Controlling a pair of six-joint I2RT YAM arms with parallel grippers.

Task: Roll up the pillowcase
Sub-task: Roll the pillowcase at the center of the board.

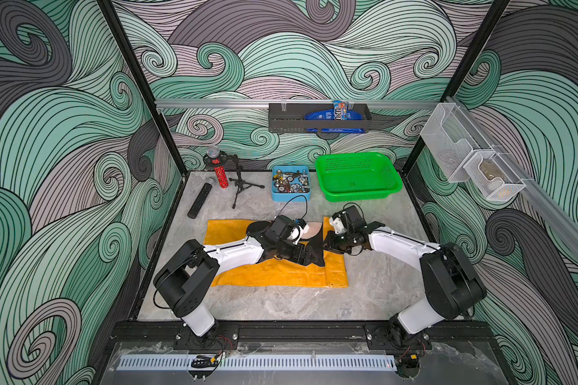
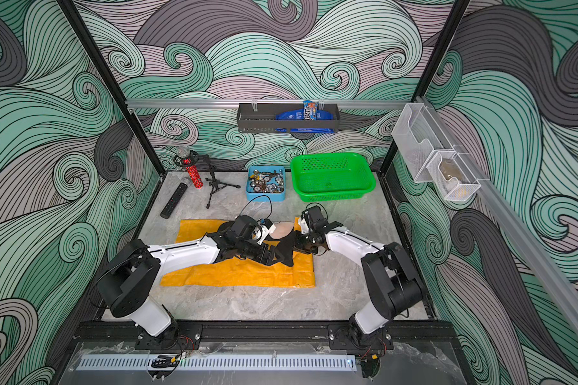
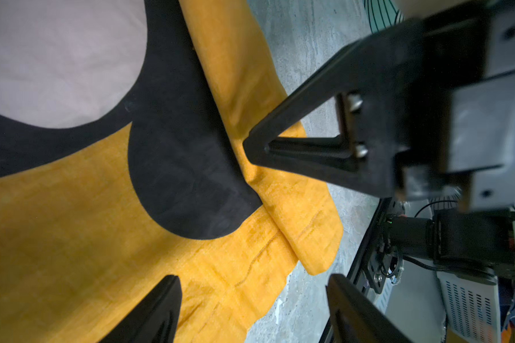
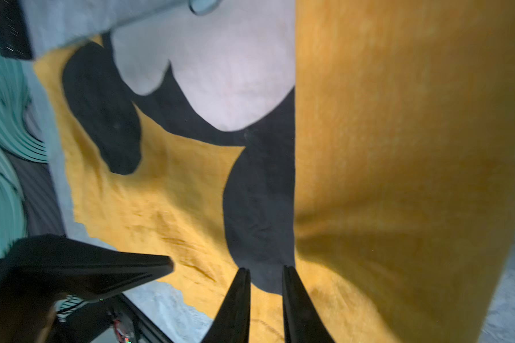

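**Top views.** The pillowcase (image 1: pixel 274 273) lies flat in the middle of the marbled table (image 1: pixel 281 306), long side running across; both top views show this. Its right end is turned over once onto itself. Black and beige print shows just beside that fold. Both arms reach in over the cloth. The left gripper (image 1: pixel 309 258) hangs above the cloth near the fold. The right gripper (image 1: pixel 328 241) is down at the folded end, and the two sets of tips are close together. Along the back stand a green basket (image 1: pixel 357 196), a blue box (image 1: pixel 291 199) of small metal parts, a red microphone (image 1: pixel 221 175) and a black remote (image 1: pixel 199 200), all well apart from the cloth.

**Left wrist.** The left gripper (image 3: pixel 253 277) has its jaws wide apart with nothing between them and yellow cloth beneath. One of the right gripper's fingers (image 3: pixel 304 104) has its tip on the crest of the fold, beside the black print.

**Right wrist.** The right gripper (image 4: pixel 266 270) has its jaws nearly together, leaving a narrow slit, with the tips at the edge of the turned-over flap. Creases in the flap run toward the tips. I cannot tell whether cloth is actually pinched. One left gripper finger (image 4: pixel 101 267) shows alongside, over the cloth's edge.
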